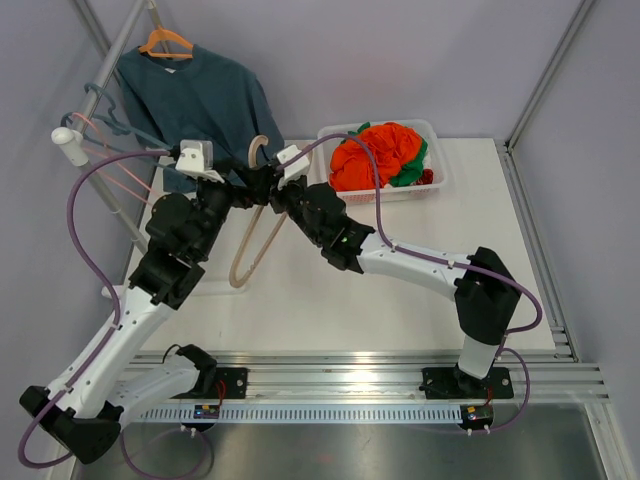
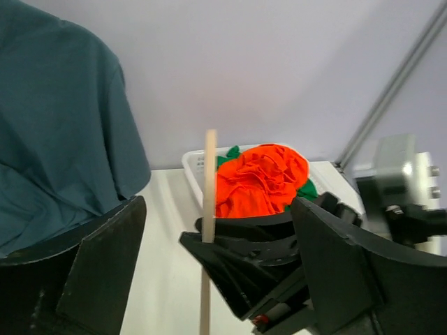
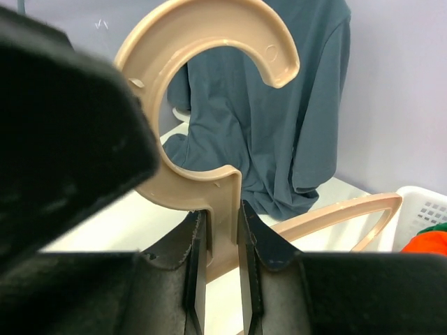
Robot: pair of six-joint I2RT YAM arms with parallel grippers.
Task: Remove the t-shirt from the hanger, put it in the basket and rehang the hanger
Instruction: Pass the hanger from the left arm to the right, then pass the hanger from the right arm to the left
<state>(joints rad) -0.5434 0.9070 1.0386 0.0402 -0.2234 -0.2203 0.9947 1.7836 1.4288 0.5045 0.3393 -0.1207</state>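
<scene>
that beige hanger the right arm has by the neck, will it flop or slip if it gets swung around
Probably stiff: the beige hanger holds its shape though the right end effector pinches only its neck. Likely light, being a thin open frame. The smooth narrow neck might pivot in that grip if swung.

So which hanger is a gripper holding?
The beige hanger, bare and clamped at its neck by the right gripper; the orange hanger hangs on the rack under a teal shirt.
</scene>
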